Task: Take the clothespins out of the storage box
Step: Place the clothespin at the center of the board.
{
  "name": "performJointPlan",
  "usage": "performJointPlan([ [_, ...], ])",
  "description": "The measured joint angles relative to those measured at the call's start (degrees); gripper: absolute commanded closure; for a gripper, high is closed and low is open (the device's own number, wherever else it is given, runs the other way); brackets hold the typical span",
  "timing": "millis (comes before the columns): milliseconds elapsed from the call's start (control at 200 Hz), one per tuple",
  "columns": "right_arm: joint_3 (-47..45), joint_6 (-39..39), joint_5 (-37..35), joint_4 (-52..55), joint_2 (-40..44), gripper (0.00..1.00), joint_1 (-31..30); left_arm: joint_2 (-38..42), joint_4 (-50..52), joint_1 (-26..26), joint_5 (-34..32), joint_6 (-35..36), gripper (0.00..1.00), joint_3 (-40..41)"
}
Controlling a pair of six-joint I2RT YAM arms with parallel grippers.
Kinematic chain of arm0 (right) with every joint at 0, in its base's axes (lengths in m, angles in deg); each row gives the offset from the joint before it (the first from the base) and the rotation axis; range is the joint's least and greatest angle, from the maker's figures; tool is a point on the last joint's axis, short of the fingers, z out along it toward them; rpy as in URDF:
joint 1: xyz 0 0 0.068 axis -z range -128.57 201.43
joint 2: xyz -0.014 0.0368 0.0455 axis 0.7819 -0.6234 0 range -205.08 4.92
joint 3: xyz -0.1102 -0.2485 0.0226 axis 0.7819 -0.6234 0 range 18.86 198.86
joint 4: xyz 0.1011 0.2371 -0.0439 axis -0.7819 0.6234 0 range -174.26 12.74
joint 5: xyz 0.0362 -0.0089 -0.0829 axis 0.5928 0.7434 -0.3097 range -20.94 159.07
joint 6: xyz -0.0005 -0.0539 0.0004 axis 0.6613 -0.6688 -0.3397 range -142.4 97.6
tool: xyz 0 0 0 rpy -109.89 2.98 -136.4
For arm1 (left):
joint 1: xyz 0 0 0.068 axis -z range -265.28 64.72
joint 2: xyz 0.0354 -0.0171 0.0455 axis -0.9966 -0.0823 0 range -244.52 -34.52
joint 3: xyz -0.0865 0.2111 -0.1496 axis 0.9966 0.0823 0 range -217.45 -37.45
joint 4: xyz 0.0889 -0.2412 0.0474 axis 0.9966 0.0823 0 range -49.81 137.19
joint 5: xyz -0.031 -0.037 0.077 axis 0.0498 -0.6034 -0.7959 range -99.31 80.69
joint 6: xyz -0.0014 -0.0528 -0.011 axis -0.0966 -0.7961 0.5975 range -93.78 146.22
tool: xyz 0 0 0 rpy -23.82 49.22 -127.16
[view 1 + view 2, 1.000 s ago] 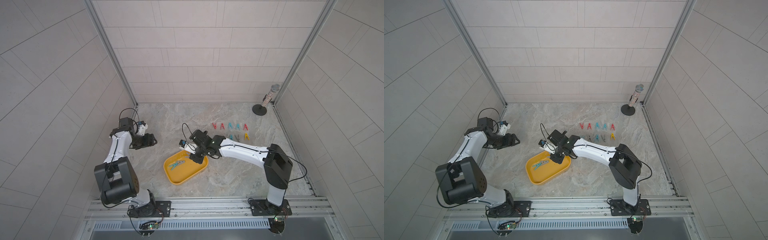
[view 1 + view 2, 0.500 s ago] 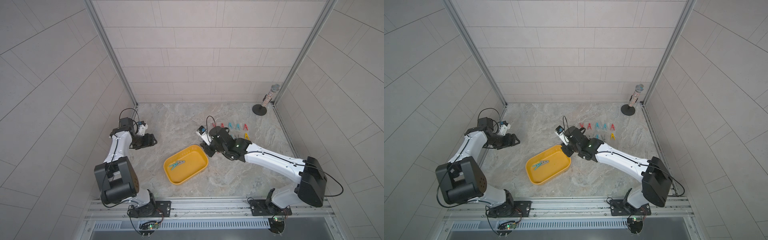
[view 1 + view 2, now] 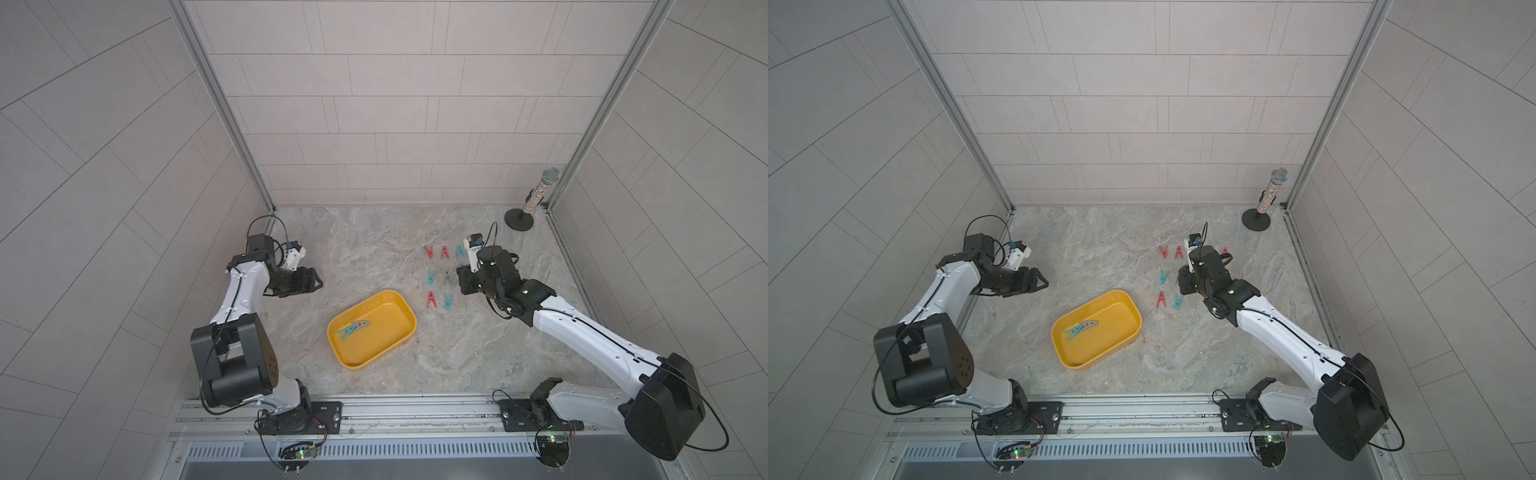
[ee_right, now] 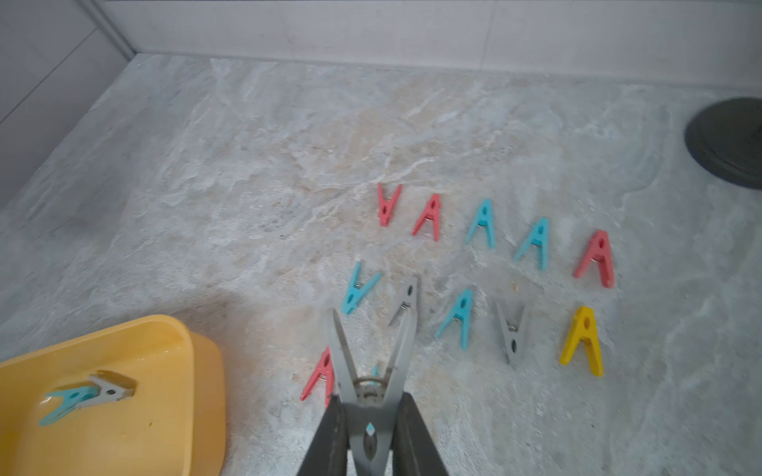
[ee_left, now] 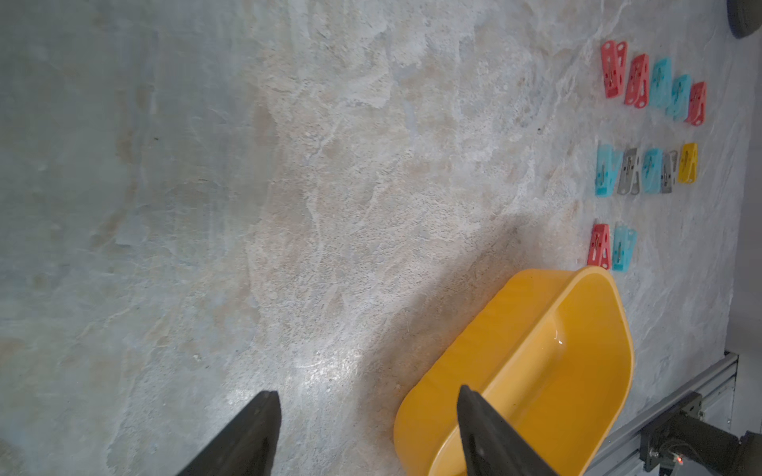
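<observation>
1. The right hand (image 4: pixel 371 406) is pinched narrow on a grey A-shaped plastic clothespin (image 4: pixel 343 350). It grips the spring end, and the two legs stick out ahead in a V.
2. In a top view that hand hovers over the laid-out clothespins on the marbled grey table (image 3: pixel 365 249). The shallow yellow plastic storage box (image 3: pixel 388 332) sits off to its left, apart from it.
3. Two pegs are in the box, a teal clothespin (image 4: pixel 66 402) and a second grey clothespin (image 4: pixel 111 387). They lie against each other, nowhere near either hand.
4. The far row (image 4: pixel 482 222) has five pegs, red and teal. The middle row (image 4: pixel 457 317) has five too, ending in a yellow one (image 4: pixel 583 340).
5. The near red clothespin (image 4: pixel 319 377) lies just beside the held peg. A teal one next to it is mostly hidden.
6. The left hand (image 5: pixel 367 412) is spread wide with nothing in it. It hangs over bare table on the left side, well apart from the box.
</observation>
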Motion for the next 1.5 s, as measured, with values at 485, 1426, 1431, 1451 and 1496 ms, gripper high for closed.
performJointPlan([
  [485,-4.83,5.01,6.32,4.7,-10.93,0.86,6.49,-0.9,0.37,2.99,-1.14,0.76,0.25,0.0],
  [1426,1.31,5.42,9.33,3.48,-26.58,0.79,6.49,-0.9,0.37,2.99,-2.49,0.79,0.25,0.0],
  [1431,1.31,5.44,9.33,3.48,-26.58,0.79,6.49,-0.87,0.35,2.99,-2.49,0.76,0.25,0.0],
  [1451,1.31,5.49,9.33,3.45,-26.6,0.79,6.49,-0.87,0.35,2.99,-2.51,0.76,0.25,0.0],
  [1496,1.31,5.62,9.33,3.43,-26.6,0.78,6.49,-0.9,0.35,2.97,-2.54,0.76,0.25,0.0],
])
